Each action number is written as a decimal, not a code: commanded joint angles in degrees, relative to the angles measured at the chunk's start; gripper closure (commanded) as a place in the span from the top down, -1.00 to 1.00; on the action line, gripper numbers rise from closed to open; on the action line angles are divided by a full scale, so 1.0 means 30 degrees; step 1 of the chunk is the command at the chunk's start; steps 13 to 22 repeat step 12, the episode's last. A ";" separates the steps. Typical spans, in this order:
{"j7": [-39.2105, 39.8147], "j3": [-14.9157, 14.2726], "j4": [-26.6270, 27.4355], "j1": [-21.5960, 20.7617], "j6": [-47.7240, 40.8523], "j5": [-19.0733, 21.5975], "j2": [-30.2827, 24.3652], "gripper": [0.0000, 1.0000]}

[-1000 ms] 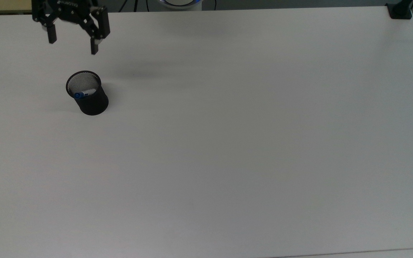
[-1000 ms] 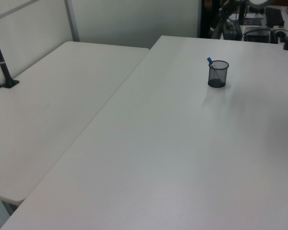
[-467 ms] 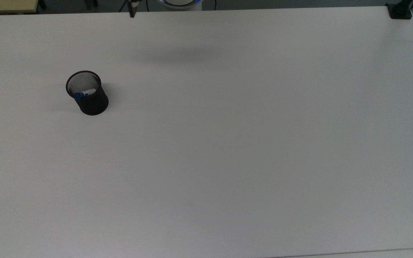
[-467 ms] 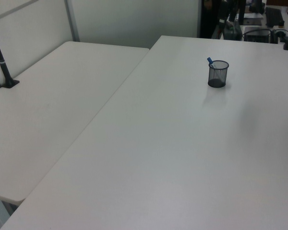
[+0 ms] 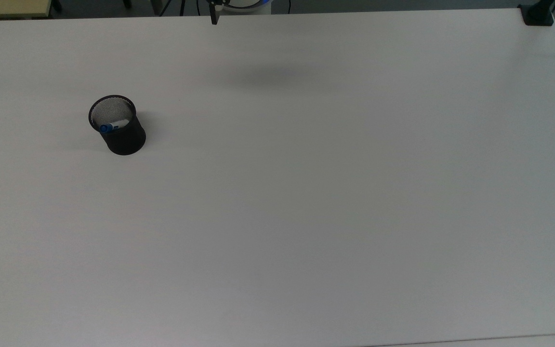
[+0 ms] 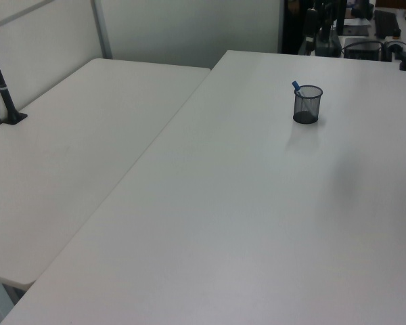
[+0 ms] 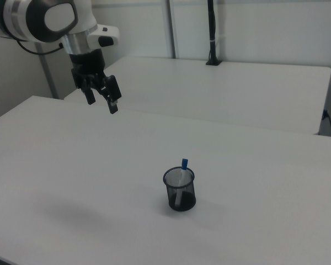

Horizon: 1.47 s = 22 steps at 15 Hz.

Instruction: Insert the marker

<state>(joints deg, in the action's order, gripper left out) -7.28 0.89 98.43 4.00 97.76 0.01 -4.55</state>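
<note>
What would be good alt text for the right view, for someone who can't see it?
A black mesh cup stands on a white table with the marker inside, its blue end poking above the rim. The gripper hangs open above the table, off toward the right view's upper left.

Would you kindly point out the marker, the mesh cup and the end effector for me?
marker point(image 7: 184, 163): right view, on its blue cap above the rim.
mesh cup point(image 7: 182, 196): right view, on its black side wall.
end effector point(image 7: 101, 101): right view, midway between its two open fingertips.
</note>
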 commanded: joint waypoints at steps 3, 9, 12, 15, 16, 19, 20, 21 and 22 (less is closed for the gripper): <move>0.0755 -0.0443 -0.0697 -0.0367 0.1542 -0.0180 0.1017 1.00; 0.0726 -0.0414 -0.1140 -0.0308 0.1426 -0.0180 0.1225 1.00; 0.0872 -0.0414 -0.1140 -0.0279 0.1426 -0.0180 0.1195 1.00; 0.0872 -0.0414 -0.1140 -0.0279 0.1426 -0.0180 0.1195 1.00; 0.0872 -0.0414 -0.1140 -0.0279 0.1426 -0.0180 0.1195 1.00; 0.0872 -0.0414 -0.1140 -0.0279 0.1426 -0.0180 0.1195 1.00; 0.0872 -0.0414 -0.1140 -0.0279 0.1426 -0.0180 0.1195 1.00; 0.0872 -0.0414 -0.1140 -0.0279 0.1426 -0.0180 0.1195 1.00; 0.0872 -0.0414 -0.1140 -0.0279 0.1426 -0.0180 0.1195 1.00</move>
